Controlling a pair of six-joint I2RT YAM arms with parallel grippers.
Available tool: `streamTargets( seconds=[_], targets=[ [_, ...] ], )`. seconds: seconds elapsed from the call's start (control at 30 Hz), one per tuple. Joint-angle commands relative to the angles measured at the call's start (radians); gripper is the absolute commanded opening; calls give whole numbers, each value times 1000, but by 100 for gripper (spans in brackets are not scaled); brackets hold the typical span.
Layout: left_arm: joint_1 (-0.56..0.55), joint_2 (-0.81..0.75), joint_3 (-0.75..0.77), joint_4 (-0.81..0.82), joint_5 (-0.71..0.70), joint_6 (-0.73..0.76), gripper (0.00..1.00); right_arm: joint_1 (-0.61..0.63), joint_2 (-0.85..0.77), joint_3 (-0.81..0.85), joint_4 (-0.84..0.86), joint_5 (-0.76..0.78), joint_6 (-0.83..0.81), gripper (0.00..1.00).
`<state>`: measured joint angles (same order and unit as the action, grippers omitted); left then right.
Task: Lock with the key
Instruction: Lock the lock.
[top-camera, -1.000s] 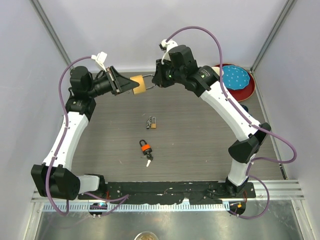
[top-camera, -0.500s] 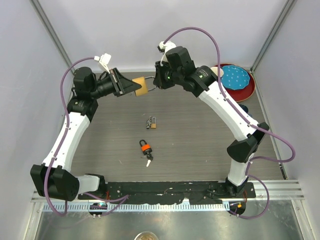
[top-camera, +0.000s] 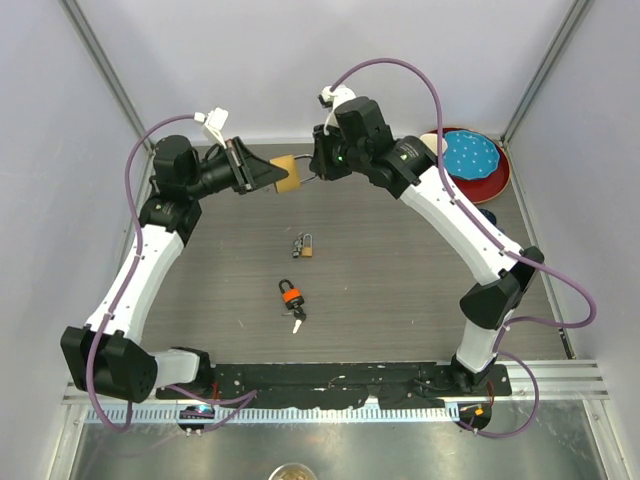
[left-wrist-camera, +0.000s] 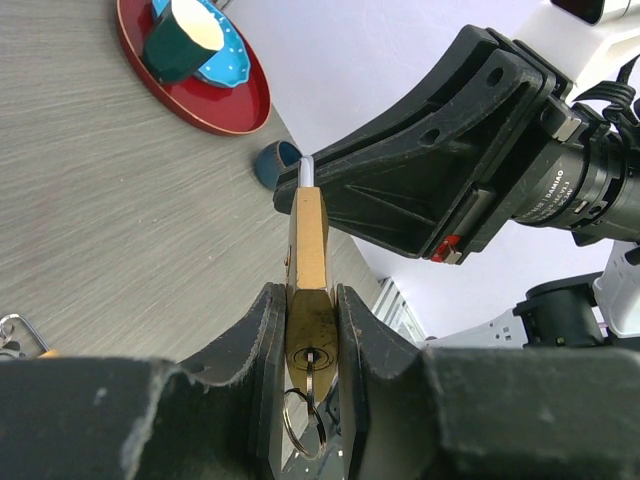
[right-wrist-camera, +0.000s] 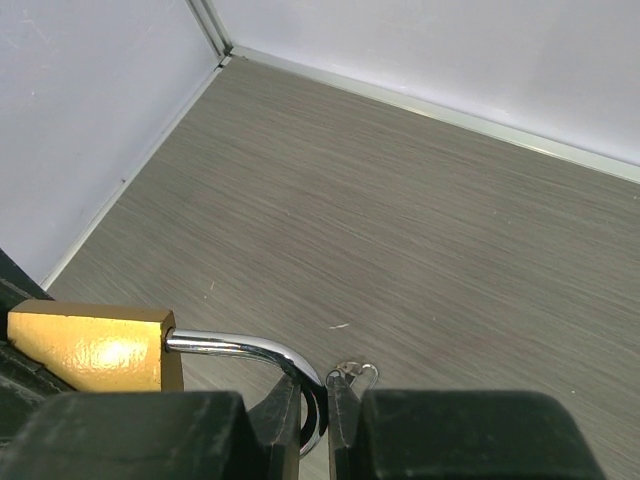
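Note:
A brass padlock (top-camera: 285, 172) hangs in the air over the back of the table, between the two arms. My left gripper (left-wrist-camera: 308, 290) is shut on its body (left-wrist-camera: 308, 240). A key (left-wrist-camera: 311, 368) sits in the keyhole at the body's end, with a wire ring (left-wrist-camera: 300, 422) hanging from it. The chrome shackle (right-wrist-camera: 235, 347) sticks out of the body (right-wrist-camera: 95, 350) and curves into my right gripper (right-wrist-camera: 315, 392), which is shut on its bend. In the top view the right gripper (top-camera: 313, 168) is just right of the lock.
A small padlock with keys (top-camera: 303, 245) and an orange-topped padlock with a key (top-camera: 292, 298) lie mid-table. At the back right is a red plate (top-camera: 495, 175) bearing a blue dish (top-camera: 470, 155). A dark cup (left-wrist-camera: 180, 35) stands on the plate beside that dish.
My left gripper has carried the padlock body slightly right, toward the right gripper, so less shackle shows between them. Both grips have held.

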<state>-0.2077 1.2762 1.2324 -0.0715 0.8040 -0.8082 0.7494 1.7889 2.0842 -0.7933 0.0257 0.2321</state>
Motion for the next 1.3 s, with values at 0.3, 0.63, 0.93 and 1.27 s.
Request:
streamTargets(
  seconds=[0.3,0.63,0.93,1.27],
  targets=[
    [-144,75,-31,193,57,-63,0,116,-66,40,358,-475,101,2],
    [-211,163,-28,276,31,-109,0,137,-25,123,373,-607,141,2],
    [-300,264,7,259,11,-97,0,160,-10,168,393,-647,159,2],
    [-343,279,2,378,-38,-158,0,173,-11,132,428,-685,191,1]
  ],
)
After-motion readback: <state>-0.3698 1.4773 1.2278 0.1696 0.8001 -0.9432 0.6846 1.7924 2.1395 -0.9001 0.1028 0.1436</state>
